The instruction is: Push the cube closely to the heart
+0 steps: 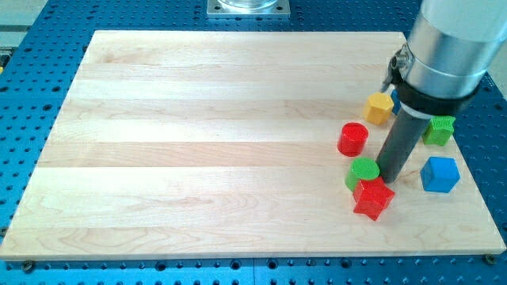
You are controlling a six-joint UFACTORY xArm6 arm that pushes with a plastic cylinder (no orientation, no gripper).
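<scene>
The blue cube (440, 174) sits near the board's right edge. A yellow block (379, 107), which looks six-sided, lies up and to the left of it. My tip (390, 177) rests on the board well left of the cube. It sits right beside a green cylinder (364, 171) and just above a red star (373, 198). The tip is apart from the cube.
A red cylinder (353, 138) lies left of the rod. A green star (439, 129) sits above the cube, partly behind the arm. The wooden board (206, 142) ends close to the cube's right on a blue perforated table.
</scene>
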